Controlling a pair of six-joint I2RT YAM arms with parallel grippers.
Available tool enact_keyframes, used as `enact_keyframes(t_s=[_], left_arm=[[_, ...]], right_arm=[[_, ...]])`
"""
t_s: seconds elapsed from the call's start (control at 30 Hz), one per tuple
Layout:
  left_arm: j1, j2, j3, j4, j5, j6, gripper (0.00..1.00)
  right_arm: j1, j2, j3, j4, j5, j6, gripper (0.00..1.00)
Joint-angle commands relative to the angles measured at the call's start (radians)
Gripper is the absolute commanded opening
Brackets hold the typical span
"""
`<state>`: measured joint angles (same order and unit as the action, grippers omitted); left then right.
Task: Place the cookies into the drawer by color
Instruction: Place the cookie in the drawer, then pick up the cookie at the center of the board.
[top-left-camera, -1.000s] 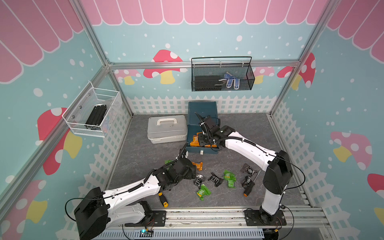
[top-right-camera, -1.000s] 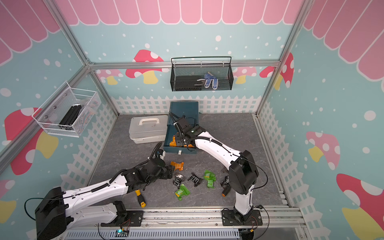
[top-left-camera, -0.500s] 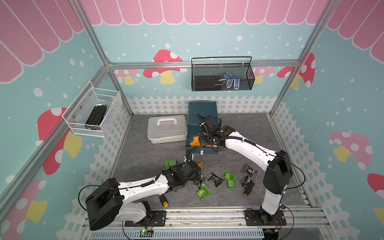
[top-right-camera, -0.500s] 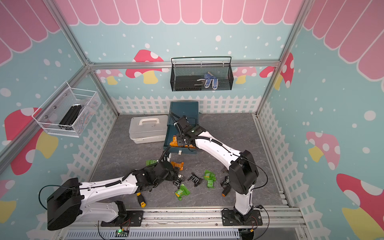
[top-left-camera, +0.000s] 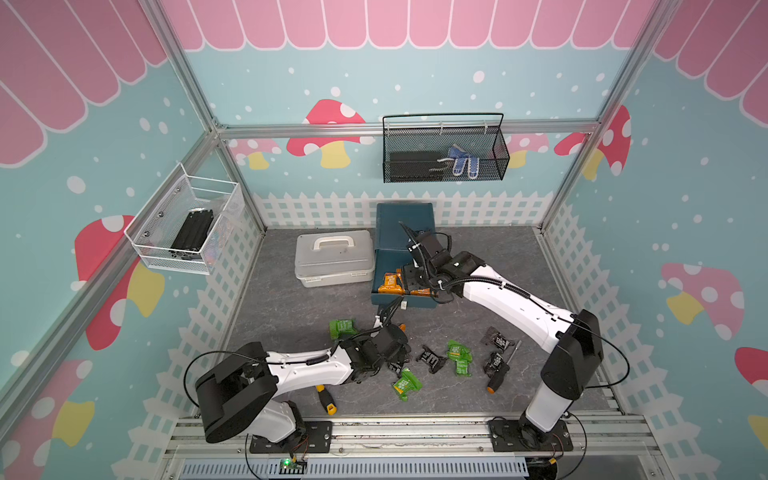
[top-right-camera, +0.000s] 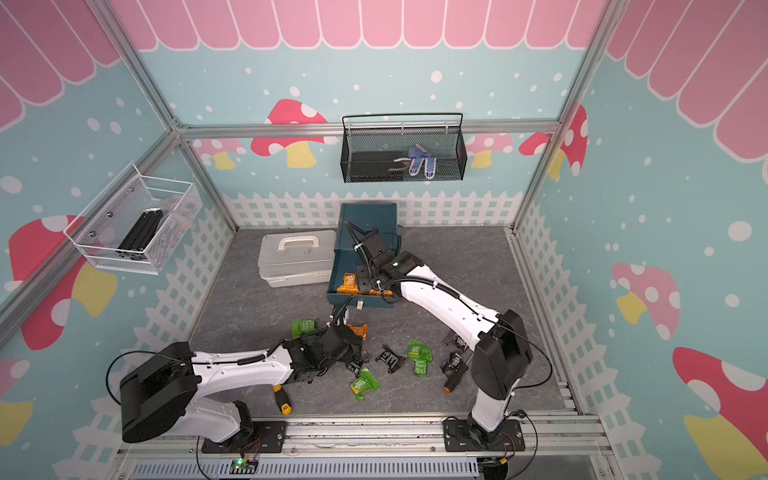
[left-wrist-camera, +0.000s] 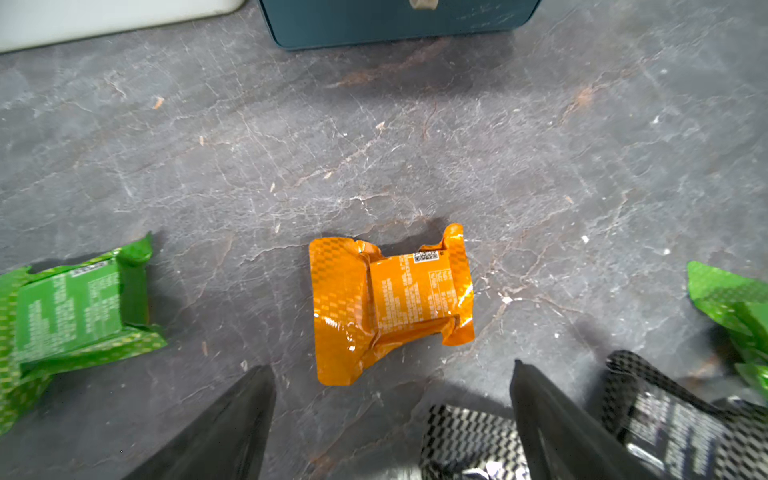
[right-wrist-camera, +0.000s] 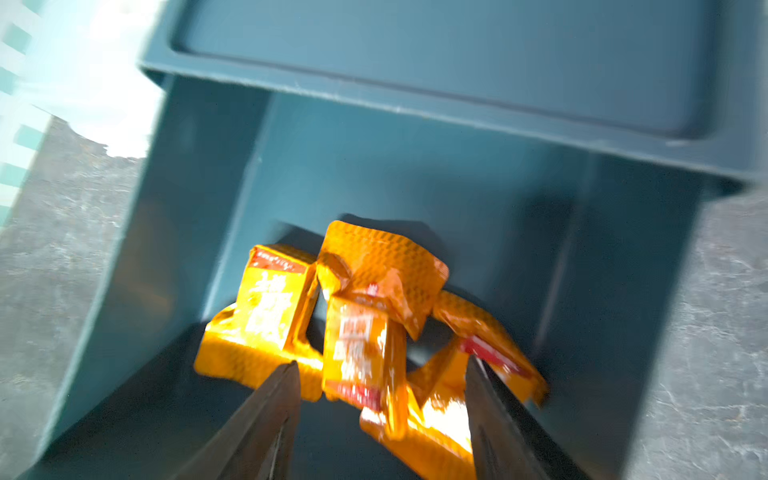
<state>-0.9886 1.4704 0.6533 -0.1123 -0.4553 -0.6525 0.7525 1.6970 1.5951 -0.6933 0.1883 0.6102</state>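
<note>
Matching colours, my right tool (right-wrist-camera: 381, 362) hangs spread over orange foil cookies (right-wrist-camera: 270, 307) in the teal plastic drawer (right-wrist-camera: 199, 187), my left tool (left-wrist-camera: 391, 365) spread near another orange packet (left-wrist-camera: 390, 303).

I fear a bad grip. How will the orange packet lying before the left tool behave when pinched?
The orange packet has creased, curled foil ends, so it probably crumples when squeezed. Its glossy wrap may slip. It lies flat with a blocky middle, so it likely slides rather than rolls.

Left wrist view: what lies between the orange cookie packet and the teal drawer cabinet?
Only bare grey floor lies between the orange cookie packet and the drawer cabinet, as the left wrist view shows.
</note>
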Motion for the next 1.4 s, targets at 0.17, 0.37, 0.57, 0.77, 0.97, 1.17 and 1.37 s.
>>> enact_keyframes(t_s=[0.17, 0.37, 0.57, 0.77, 0.97, 1.17, 1.37], left_arm=[[-0.008, 0.088, -0.008, 0.174, -0.042, -0.038, 0.91], [-0.011, 0.176, -0.004, 0.254, -0.101, -0.035, 0.89], [-0.026, 0.235, 0.021, 0.254, -0.223, -0.011, 0.89], [-0.026, 0.299, 0.068, 0.237, -0.226, 0.027, 0.85], [-0.027, 0.331, 0.09, 0.223, -0.238, 0.039, 0.7], [-0.028, 0.274, 0.058, 0.207, -0.263, 0.057, 0.44], [-0.055, 0.2, 0.044, 0.075, -0.268, 0.023, 0.37]], right_arm=[[-0.004, -0.12, -0.099, 0.036, 0.012, -0.014, 0.67], [-0.004, -0.152, -0.149, 0.063, 0.025, -0.013, 0.67], [-0.004, -0.18, -0.175, 0.07, 0.033, -0.018, 0.67], [-0.005, -0.216, -0.197, 0.072, 0.048, -0.024, 0.67], [-0.004, -0.269, -0.223, 0.073, 0.069, -0.029, 0.66], [-0.005, -0.305, -0.253, 0.083, 0.086, -0.03, 0.66], [-0.004, -0.33, -0.284, 0.087, 0.098, -0.036, 0.66]])
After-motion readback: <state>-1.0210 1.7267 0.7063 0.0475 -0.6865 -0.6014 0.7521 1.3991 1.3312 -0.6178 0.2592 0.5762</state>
